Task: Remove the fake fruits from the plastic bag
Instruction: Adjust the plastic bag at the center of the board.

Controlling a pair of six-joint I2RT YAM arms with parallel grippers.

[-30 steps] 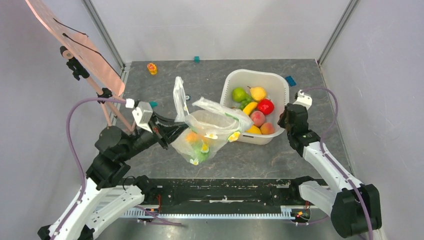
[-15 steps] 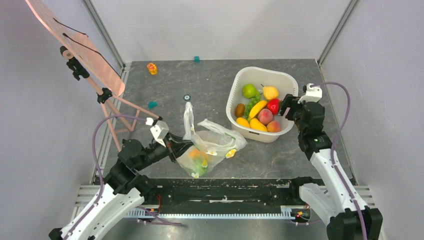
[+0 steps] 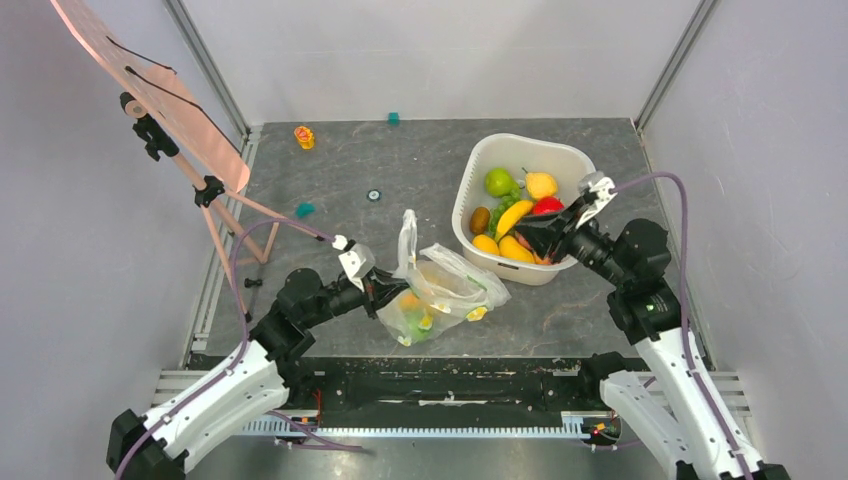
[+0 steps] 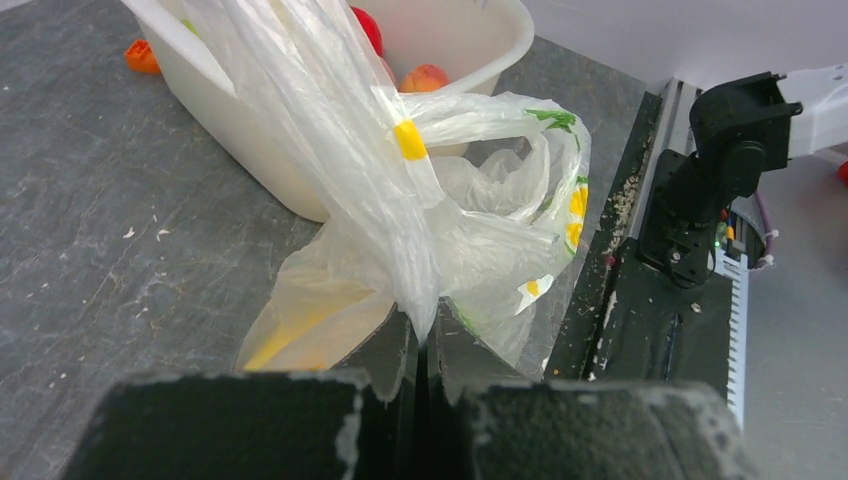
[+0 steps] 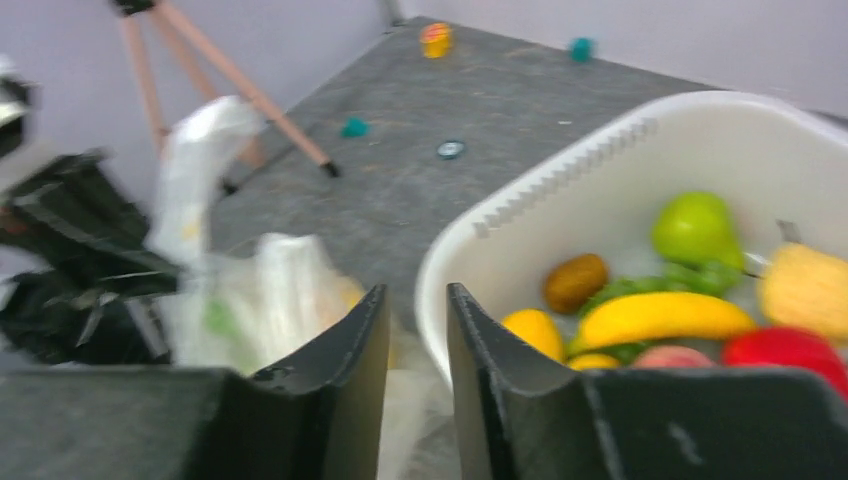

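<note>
The plastic bag [image 3: 445,288] lies crumpled on the table just left of the white basin [image 3: 520,146], one handle loop standing up. An orange-yellow fruit [image 3: 408,300] and a green one [image 3: 421,325] show through it. My left gripper [image 3: 385,293] is shut on the bag's bunched film; the left wrist view shows the film [image 4: 400,200] pinched between the closed jaws of that gripper [image 4: 422,325]. My right gripper [image 3: 527,232] hovers over the fruits in the basin, pointing at the bag [image 5: 270,300]. In the right wrist view that gripper [image 5: 415,295] is slightly open and empty.
The basin holds several fruits: a green apple [image 3: 497,181], a pear [image 3: 541,184], a banana [image 3: 513,216], a red fruit [image 3: 547,206]. A tripod with a pink board [image 3: 150,110] stands at left. Small toys [image 3: 304,137] [image 3: 393,118] [image 3: 305,209] lie at the back. A black rail [image 3: 450,385] runs along the near edge.
My left gripper has carried the bag nearer and to the right. My right gripper has swung left over the fruits in the basin, toward the bag. The basin shifted slightly early on.
</note>
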